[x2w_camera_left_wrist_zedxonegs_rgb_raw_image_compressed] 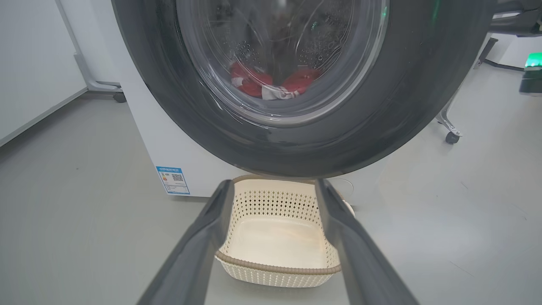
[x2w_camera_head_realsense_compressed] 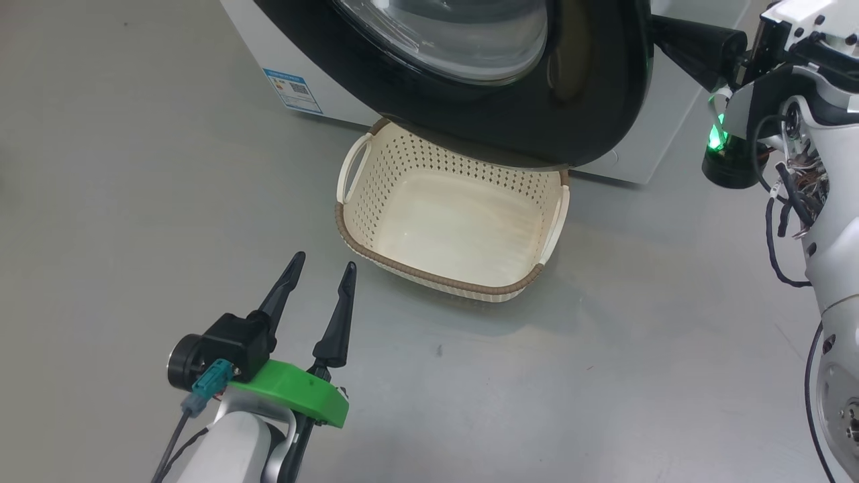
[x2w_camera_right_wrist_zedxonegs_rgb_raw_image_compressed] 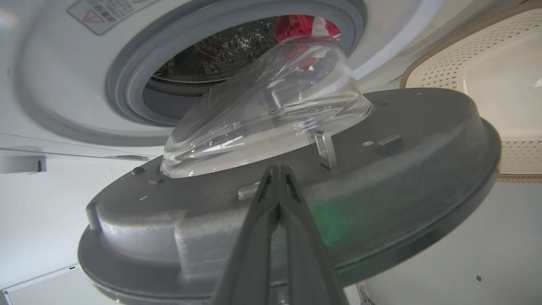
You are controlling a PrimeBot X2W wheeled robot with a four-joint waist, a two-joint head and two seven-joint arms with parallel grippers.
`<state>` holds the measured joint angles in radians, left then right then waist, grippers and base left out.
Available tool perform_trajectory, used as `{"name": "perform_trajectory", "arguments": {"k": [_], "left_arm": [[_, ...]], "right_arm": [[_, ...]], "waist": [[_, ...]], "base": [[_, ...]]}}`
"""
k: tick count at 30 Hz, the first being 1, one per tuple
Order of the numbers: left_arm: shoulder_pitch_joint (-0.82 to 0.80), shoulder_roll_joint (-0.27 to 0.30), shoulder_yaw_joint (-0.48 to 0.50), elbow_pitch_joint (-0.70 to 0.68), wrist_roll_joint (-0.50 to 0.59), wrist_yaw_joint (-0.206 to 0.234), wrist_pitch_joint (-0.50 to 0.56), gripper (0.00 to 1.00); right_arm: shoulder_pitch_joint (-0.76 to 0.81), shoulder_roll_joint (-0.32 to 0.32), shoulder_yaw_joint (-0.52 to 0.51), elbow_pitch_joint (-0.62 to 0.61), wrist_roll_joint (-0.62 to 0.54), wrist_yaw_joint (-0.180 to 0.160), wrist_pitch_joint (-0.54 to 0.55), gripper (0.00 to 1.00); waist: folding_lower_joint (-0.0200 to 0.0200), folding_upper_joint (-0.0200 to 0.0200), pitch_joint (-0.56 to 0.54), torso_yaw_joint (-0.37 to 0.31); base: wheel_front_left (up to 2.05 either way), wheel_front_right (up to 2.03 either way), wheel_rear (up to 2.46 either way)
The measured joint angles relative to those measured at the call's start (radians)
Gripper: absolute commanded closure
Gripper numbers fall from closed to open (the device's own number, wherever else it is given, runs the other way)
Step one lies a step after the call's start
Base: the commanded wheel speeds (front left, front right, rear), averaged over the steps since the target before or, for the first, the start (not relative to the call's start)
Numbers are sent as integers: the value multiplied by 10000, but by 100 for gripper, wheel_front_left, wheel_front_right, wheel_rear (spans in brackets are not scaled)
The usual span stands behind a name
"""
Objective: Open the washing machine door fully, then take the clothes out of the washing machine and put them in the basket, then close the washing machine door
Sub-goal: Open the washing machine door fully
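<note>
The washing machine door [x2w_camera_head_realsense_compressed: 577, 100], black-rimmed with a bulging glass centre [x2w_camera_left_wrist_zedxonegs_rgb_raw_image_compressed: 279, 55], stands partly open over the far end of the basket [x2w_camera_head_realsense_compressed: 456, 228]. Red and white clothes [x2w_camera_right_wrist_zedxonegs_rgb_raw_image_compressed: 305, 25] lie in the drum of the washing machine [x2w_camera_right_wrist_zedxonegs_rgb_raw_image_compressed: 127, 84]; they also show through the glass as clothes [x2w_camera_left_wrist_zedxonegs_rgb_raw_image_compressed: 271, 82]. My right gripper [x2w_camera_right_wrist_zedxonegs_rgb_raw_image_compressed: 278, 169] is shut, empty, its tips against the door's grey inner face [x2w_camera_right_wrist_zedxonegs_rgb_raw_image_compressed: 381, 178]. My left gripper [x2w_camera_head_realsense_compressed: 324, 265] hangs open and empty near the basket's front left corner. In the left wrist view, its fingers [x2w_camera_left_wrist_zedxonegs_rgb_raw_image_compressed: 203, 241] frame the cream basket [x2w_camera_left_wrist_zedxonegs_rgb_raw_image_compressed: 275, 237].
A blue sticker [x2w_camera_head_realsense_compressed: 292, 90] marks the machine's lower front corner. My right arm [x2w_camera_head_realsense_compressed: 792, 100] reaches in from the right beside the door's edge. A wheeled stand leg [x2w_camera_left_wrist_zedxonegs_rgb_raw_image_compressed: 451, 135] stands right of the machine, and a white wall [x2w_camera_left_wrist_zedxonegs_rgb_raw_image_compressed: 34, 63] runs along the left.
</note>
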<state>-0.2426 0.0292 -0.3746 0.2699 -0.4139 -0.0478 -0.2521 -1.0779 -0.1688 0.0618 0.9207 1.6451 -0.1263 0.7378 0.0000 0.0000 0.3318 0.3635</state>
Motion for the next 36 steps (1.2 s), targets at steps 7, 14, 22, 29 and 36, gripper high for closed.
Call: {"name": "perform_trajectory", "arguments": {"k": [7,14,22,29,36], "left_arm": [[197,2,59,42,36,0,0,0],[213,4,98,63,105,0,0,0],[333,6,176,163,140,0,0,0],[655,19,570,211,197,96,0,0],[872,36,867,184,278,134,0,0]], "right_arm": [[221,148,59,-10,0,2,65,100],[246,36,-42,-169,-35,290,-238,100],[721,-539,-205,-476,-640,1521,-1404,100],[1617,-736,560,-938,-1908,2487,-2362,100],[2537,-1386,2165,-2249,-4433,2573,-3935,100]], "waist": [[0,0,-179,-85],[0,0,-276,-147],[0,0,-576,-177],[0,0,-960,-307],[0,0,-1306,-681]], "base": [[0,0,0],[0,0,0],[0,0,0],[0,0,0],[0,0,0]]}}
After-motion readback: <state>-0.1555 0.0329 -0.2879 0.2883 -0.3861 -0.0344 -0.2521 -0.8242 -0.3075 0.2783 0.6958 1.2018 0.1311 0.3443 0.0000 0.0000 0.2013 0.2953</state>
